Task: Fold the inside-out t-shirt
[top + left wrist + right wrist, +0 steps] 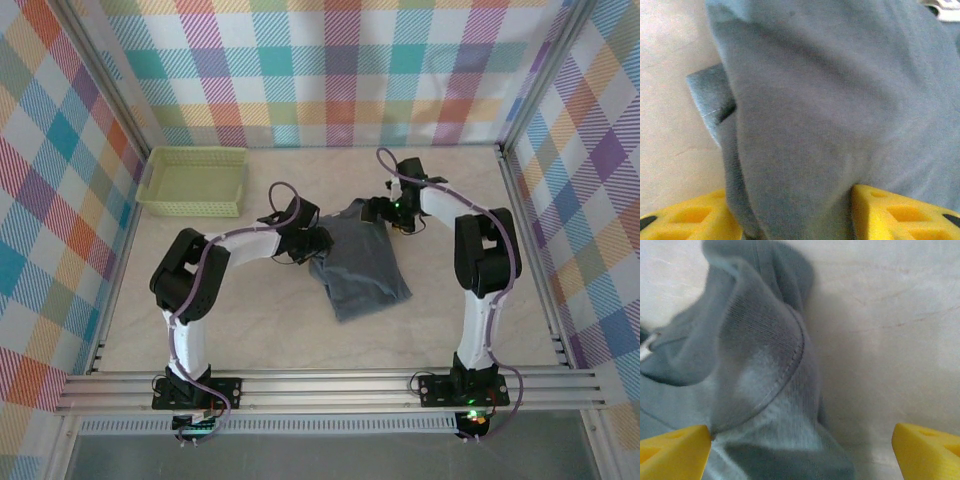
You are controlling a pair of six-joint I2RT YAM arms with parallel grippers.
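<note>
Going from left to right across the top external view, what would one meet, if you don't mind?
The green mesh basket → left gripper → t-shirt → right arm's black elbow. The right gripper overlaps the t-shirt, so it is omitted.

At the t-shirt's (pixel 362 262) left edge, the left gripper (pixel 318 243) is too small from above to show its fingers. Close up, blurred cloth fills the gap between its fingers (pixel 890 215), which the frame cuts off below. Whether they press it, I cannot tell. The right gripper's (pixel 801 432) fingers are cut off likewise, and the t-shirt runs out leftward and below.
</note>
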